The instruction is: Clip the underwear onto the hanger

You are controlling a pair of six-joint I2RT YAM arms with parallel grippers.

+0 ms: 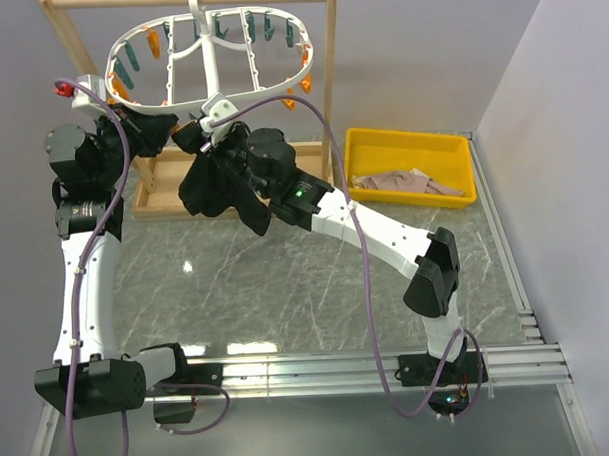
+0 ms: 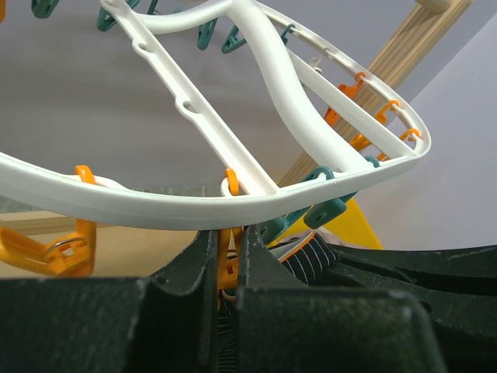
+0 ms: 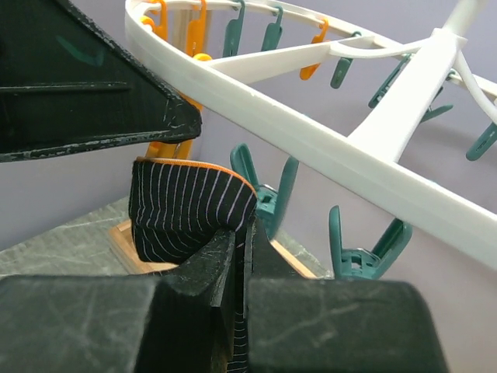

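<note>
The black knit boxer briefs (image 3: 190, 214) carry fine white pinstripes and an orange waistband edge. The white plastic oval drying rack (image 3: 311, 134) bears teal pegs (image 3: 365, 249) and orange pegs (image 2: 46, 249).

Under the hanger (image 2: 155, 203) rim, the left gripper (image 2: 227, 235) hides most of a peg (image 2: 227, 266); just below it, the right gripper (image 3: 241, 231) covers part of the underwear (image 3: 186, 210) near the waistband.

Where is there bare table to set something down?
Free: the tabletop between left arm and right arm, and the strip in front of the bin. Crowded: under the hanger, where left gripper, right gripper and underwear meet.
</note>
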